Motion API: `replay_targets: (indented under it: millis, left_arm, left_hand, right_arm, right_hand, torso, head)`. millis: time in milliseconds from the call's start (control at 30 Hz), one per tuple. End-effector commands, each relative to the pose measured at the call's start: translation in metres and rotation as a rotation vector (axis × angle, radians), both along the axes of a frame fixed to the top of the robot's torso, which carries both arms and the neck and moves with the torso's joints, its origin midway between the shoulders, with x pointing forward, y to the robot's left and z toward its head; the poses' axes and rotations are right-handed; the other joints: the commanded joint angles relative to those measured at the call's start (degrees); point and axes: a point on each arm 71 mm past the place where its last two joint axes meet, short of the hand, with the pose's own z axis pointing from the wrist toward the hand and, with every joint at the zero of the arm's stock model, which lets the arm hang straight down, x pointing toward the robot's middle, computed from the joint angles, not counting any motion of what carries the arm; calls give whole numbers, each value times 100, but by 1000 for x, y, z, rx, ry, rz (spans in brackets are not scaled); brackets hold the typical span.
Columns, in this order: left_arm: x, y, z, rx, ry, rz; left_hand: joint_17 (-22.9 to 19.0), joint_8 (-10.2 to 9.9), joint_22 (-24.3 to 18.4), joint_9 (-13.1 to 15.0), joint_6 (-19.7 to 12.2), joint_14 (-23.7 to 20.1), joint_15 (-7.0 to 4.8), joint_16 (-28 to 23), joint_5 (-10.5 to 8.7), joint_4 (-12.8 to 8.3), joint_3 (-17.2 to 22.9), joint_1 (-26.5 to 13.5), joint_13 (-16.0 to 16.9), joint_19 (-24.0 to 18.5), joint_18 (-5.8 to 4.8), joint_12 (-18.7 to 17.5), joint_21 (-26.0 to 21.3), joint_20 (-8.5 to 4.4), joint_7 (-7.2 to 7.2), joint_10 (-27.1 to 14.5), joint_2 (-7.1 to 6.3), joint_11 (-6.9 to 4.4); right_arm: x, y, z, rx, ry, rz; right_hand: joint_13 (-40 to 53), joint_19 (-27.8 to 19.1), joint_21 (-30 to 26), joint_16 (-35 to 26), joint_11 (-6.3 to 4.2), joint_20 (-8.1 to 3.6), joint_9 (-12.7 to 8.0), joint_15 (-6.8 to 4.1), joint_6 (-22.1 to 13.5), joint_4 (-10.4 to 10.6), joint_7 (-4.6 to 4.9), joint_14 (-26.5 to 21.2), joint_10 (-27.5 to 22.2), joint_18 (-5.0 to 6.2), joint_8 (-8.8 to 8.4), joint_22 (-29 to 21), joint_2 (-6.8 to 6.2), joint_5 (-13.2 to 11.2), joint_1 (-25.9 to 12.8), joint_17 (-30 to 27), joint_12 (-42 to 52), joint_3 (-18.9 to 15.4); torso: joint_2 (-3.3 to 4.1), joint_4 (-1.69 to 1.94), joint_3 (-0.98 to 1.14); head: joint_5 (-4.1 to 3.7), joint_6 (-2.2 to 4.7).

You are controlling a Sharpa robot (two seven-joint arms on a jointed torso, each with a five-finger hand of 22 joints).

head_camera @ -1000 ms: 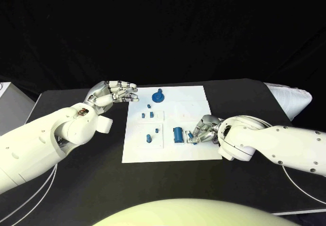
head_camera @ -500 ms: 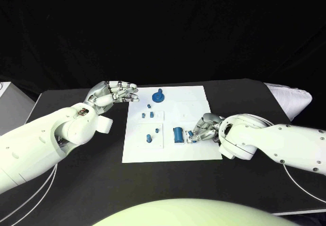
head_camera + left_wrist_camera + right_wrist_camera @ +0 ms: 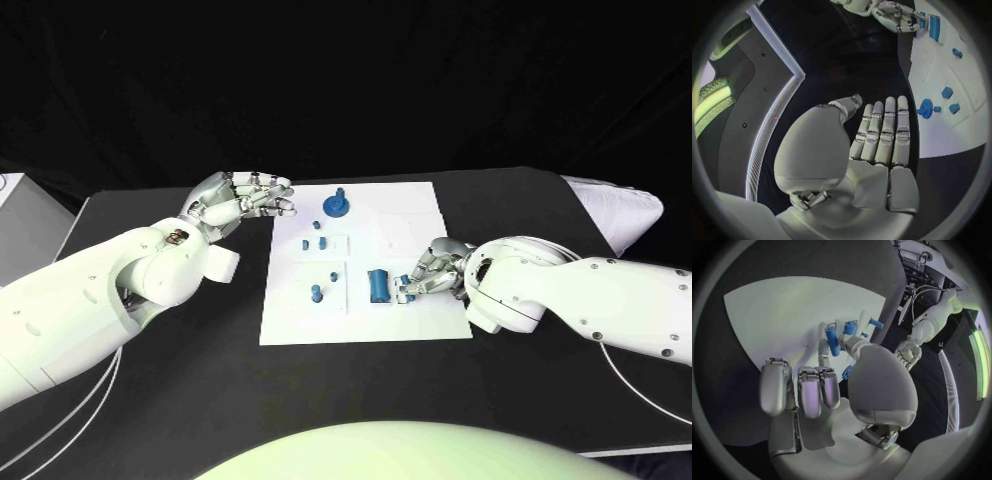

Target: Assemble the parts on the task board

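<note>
Mid-table: white task board point(image 3: 411, 205), blue parts spread over it. Round wheel-like part point(image 3: 336, 207) near far edge; two small pieces point(image 3: 316, 241) below that; short peg point(image 3: 316, 293) upright lower left; larger cylinder point(image 3: 378, 284) toward near right.

Right hand point(image 3: 428, 270) low on board, just beside the cylinder, fingers curled over a small blue part point(image 3: 402, 292). Wrist view: blue piece point(image 3: 832, 341) close by thumb and fingertips, another point(image 3: 848, 372) partly hidden under the palm. True pinch or mere contact: cannot tell.

Left hand point(image 3: 240, 197) off board's far left corner, above black table point(image 3: 173, 400). Holding nothing; fingers straight and side by side in wrist view point(image 3: 879, 135), thumb apart.

Progress, as judged: early to middle. Some pieces seemingly seated, several loose. Remaining: seat part under right hand, then the rest. Seated versus lying flat: too small to confirm.
</note>
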Motion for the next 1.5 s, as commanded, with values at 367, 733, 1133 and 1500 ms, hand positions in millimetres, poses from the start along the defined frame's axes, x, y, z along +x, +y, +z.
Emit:
replay_targets:
  millis: [367,733,1133,1500]
  left_arm:
    - [-1,-2,0,-4,-1,-23]
    - [-1,-2,1,-4,0,-23]
    - [-1,-1,1,-1,0,-20]
    - [-1,0,0,1,0,-20]
  left_hand:
    - [7,-39,-8,-9,32,26,-4,-44,14,24,-1,14,7,30,70,-39,-29,5,11,0,58,24]
    - [7,-39,-8,-9,32,26,-4,-44,14,24,-1,14,7,30,70,-39,-29,5,11,0,58,24]
    - [15,-41,-17,-11,32,22,-2,-59,14,29,-3,11,6,31,69,-46,-41,7,12,-7,60,26]
    - [15,-41,-17,-11,32,22,-2,-59,14,29,-3,11,6,31,69,-46,-41,7,12,-7,60,26]
  right_arm:
    - [2,4,-3,-34,36,20]
    - [6,9,-3,-30,14,20]
    - [2,5,-1,-23,-8,57]
    - [-9,2,-1,-7,10,104]
  right_hand:
    - [1452,431,-27,15,2,-1,10,10,27,56,22,559,559,-70,1,888,31,-395,-121,1382,-2,-191]
    - [1452,431,-25,11,0,-1,11,10,30,54,19,557,559,-70,3,889,42,-407,-113,1374,-2,-193]
    - [1450,431,-32,13,0,-2,18,8,28,44,19,558,557,-69,0,891,35,-577,-79,1378,-8,-308]
    - [1451,437,-23,21,-6,-4,27,5,66,201,9,561,558,-73,3,913,178,-1420,205,1394,-7,-963]
  torso:
    - [1,2,0]
    - [-1,1,-1]
    - [3,0,6]
    - [0,-6,7]
  head:
    - [5,-19]
    - [12,-20]
    - [34,-16]
    - [44,-23]
